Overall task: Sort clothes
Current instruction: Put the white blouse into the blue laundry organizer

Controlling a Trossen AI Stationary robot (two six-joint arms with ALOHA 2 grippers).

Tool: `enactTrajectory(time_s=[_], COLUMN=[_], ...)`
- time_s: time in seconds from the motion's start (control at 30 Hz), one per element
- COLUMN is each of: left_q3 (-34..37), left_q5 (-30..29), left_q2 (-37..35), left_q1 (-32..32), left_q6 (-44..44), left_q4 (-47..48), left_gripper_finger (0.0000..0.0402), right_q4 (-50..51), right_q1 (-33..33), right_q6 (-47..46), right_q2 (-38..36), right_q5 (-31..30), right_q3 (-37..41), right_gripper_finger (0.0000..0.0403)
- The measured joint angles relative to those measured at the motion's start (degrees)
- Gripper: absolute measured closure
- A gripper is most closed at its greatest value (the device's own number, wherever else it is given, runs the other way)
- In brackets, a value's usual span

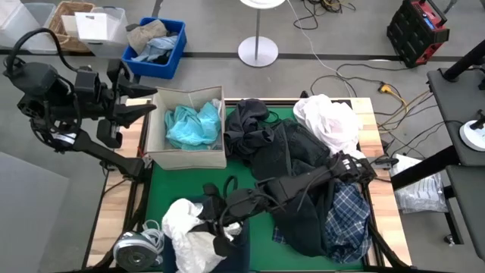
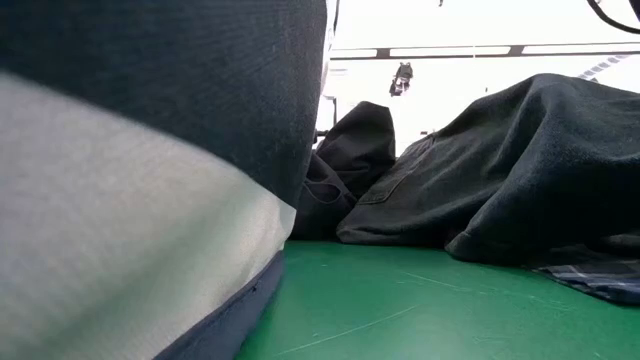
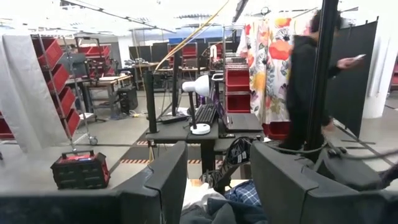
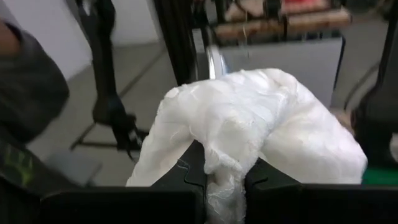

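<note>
The right hand pinches a crumpled, lacy white garment low at the near end of the green-matted worktop. The left hand hovers spread open beside a fabric box holding rumpled teal cloth

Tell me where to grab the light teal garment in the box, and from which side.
Pinch a raised fold near the middle of the crumpled light teal fabric garment, coming straight down: the open-topped beige box walls it in all round. The open left gripper is nearest.
</note>
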State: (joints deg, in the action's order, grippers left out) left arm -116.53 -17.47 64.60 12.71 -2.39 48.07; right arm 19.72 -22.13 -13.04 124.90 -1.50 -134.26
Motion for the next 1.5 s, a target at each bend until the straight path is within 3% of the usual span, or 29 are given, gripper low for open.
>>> enactTrajectory(time_s=[0.47,1.0,1.5], left_q3=[0.02,0.04,0.04], left_q5=[0.0,-0.02,-0.09], left_q2=[2.26,6.05,7.1], left_q1=[0.0,0.0,0.0], left_q6=[-0.05,-2.55,-2.91], left_q4=[0.14,1.45,3.04], left_gripper_finger=[0.0246,0.0246,0.0246], right_q4=[16.63,9.11,30.82], right_q1=[0.02,1.16,1.18], right_q6=[1.11,7.52,3.06], right_q2=[2.24,11.8,11.93], right_q5=[-0.22,-2.68,-1.97], right_q3=[0.89,0.76,1.36], right_gripper_finger=[0.0381,0.0381,0.0381])
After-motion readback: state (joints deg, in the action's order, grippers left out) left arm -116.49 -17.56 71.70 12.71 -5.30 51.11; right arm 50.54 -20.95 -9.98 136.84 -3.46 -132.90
